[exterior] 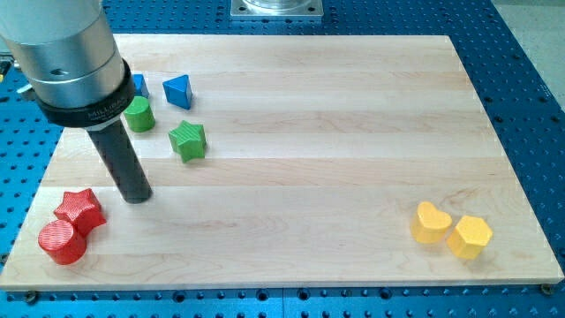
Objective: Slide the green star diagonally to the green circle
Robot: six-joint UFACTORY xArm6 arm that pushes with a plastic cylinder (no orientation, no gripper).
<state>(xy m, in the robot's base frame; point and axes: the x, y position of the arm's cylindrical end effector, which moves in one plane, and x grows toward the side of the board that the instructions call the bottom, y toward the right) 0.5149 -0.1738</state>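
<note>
My tip (137,198) rests on the counter (335,159), touching nothing; this end effector has no jaws. The green star (187,140) lies up-right of it, the green circle (139,115) directly above. Best approach: circle to the star's lower-right side, then push up-left.

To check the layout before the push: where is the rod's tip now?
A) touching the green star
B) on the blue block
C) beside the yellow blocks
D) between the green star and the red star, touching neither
D: my tip stands apart, below-left of the green star and up-right of the red star.
</note>
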